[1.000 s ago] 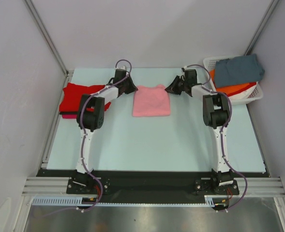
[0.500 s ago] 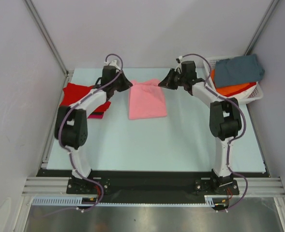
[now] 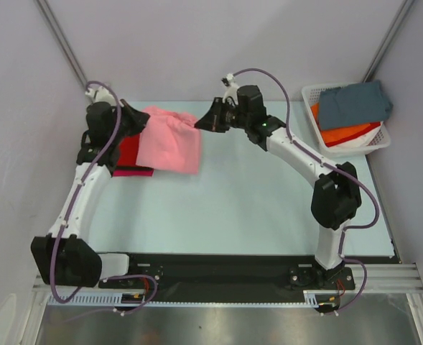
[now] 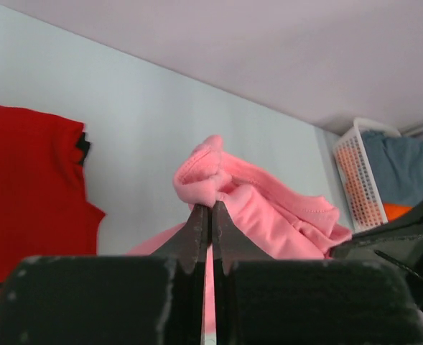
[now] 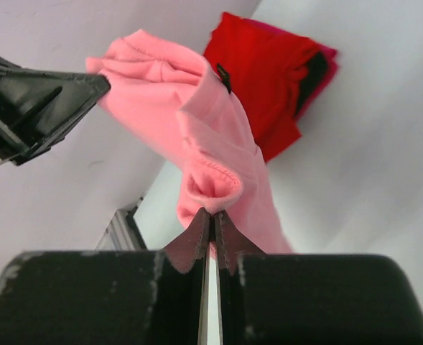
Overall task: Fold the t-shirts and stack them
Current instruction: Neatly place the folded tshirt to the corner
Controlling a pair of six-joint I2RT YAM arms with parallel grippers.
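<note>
Two claws are holding up one pink t-shirt [image 3: 172, 140] at the back left of the table [image 3: 254, 208].
The left claw [image 4: 210, 208] and the right claw [image 5: 212, 214] are each pinching tight on a bunched edge of it. It is hiding part of one red t-shirt [image 3: 130, 149] lying on one magenta t-shirt [image 3: 132, 172]. Far right, one white basket [image 3: 373, 144] is holding one grey-blue t-shirt [image 3: 355, 103] over one orange t-shirt [image 3: 347, 133].

Spotting a white basket [image 3: 311, 105] up at the far right corner of the pale green worktop [image 3: 254, 208], and a black strip [image 3: 218, 267] running along the whole near edge.
</note>
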